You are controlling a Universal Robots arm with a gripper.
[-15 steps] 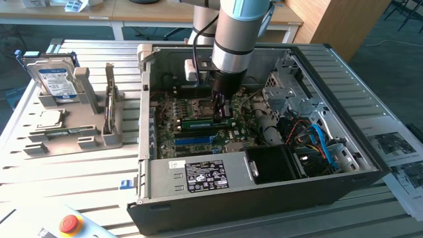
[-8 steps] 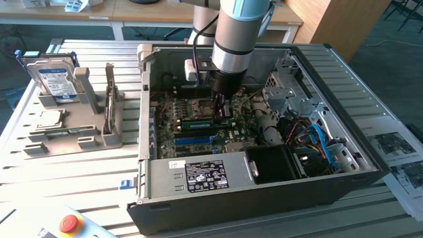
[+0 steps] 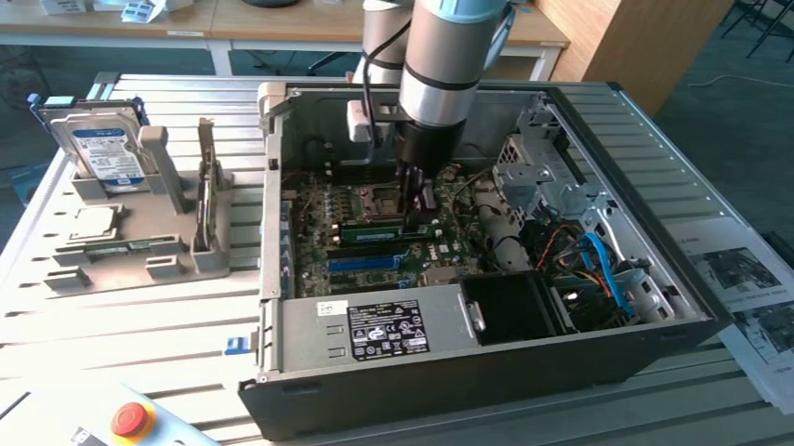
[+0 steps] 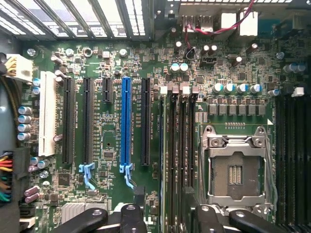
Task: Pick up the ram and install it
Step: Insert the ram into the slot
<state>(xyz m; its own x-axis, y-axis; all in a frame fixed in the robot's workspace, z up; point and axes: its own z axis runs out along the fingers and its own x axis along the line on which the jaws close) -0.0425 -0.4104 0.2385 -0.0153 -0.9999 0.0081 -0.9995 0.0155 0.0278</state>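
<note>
Hovering at frame centre, my gripper [image 3: 416,206] stands part open and empty just above the ram [image 3: 372,222], which sits on edge in the motherboard [image 3: 312,214], long axis running toward the exterior view's left from it.

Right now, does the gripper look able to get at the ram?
Probably yes. The gripper hangs just over one end of the ram, which sits along the motherboard inside the open case; nothing appears to lie between them.
</note>
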